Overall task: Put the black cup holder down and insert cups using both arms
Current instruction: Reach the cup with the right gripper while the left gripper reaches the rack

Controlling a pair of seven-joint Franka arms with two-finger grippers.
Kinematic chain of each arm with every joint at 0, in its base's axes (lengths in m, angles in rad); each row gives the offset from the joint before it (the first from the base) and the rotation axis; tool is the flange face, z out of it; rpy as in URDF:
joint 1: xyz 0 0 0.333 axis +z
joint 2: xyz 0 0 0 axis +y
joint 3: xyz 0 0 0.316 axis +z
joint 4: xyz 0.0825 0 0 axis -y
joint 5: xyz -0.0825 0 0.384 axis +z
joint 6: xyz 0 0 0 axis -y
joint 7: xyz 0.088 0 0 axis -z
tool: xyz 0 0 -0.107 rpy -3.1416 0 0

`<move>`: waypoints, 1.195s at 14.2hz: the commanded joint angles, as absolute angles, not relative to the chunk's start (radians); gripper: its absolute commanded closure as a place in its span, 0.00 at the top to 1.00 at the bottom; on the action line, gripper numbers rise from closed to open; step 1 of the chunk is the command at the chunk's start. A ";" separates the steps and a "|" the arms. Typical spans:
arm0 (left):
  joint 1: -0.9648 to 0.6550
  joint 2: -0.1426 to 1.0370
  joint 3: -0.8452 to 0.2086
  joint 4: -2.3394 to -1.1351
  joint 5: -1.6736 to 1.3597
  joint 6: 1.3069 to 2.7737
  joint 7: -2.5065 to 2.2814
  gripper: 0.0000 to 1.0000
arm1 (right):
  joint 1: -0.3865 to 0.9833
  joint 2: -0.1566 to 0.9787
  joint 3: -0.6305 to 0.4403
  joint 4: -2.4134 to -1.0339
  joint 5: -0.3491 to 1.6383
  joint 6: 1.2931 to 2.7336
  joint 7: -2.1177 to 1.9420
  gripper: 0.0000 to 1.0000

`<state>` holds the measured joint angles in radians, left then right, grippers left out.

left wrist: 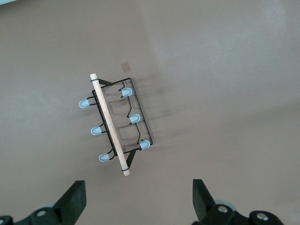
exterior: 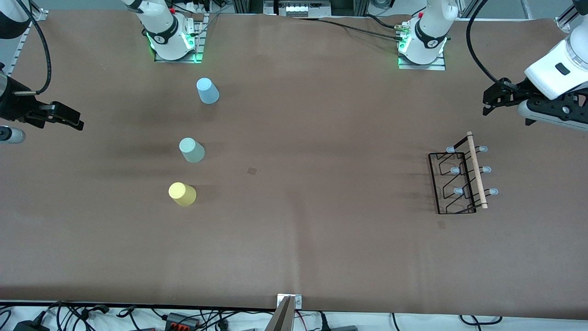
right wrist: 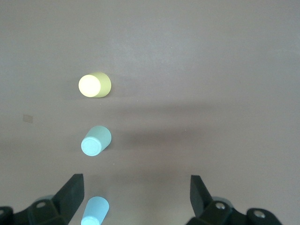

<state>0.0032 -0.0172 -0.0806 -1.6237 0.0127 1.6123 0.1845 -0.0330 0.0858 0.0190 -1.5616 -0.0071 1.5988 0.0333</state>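
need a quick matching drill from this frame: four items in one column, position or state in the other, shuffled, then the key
Items
1. light blue cup
2. yellow cup
3. black cup holder
4. left gripper

Descriptions
A. open, holding nothing, near the holder
B. nearest the front camera of the three cups
C. on the table toward the left arm's end, no cups on it
D. closest cup to the right arm's base

Pairs: 1-D, 2-B, 3-C, 4-A

Both white jointed arms are raised clear of the tabletop and held apart at its two ends. The left arm's black two-finger gripper [exterior: 488, 102] is held in the air at the left arm's end, its fingers [left wrist: 75, 199] spread wide and empty. The right arm's black two-finger gripper [exterior: 76, 123] is likewise held aloft at the right arm's end, fingers [right wrist: 71, 190] parted with nothing between them.
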 commanded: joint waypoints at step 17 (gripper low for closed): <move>0.031 0.060 -0.069 -1.591 0.025 1.591 0.201 1.00 | -0.017 0.160 0.025 -1.671 0.020 1.510 -0.002 1.00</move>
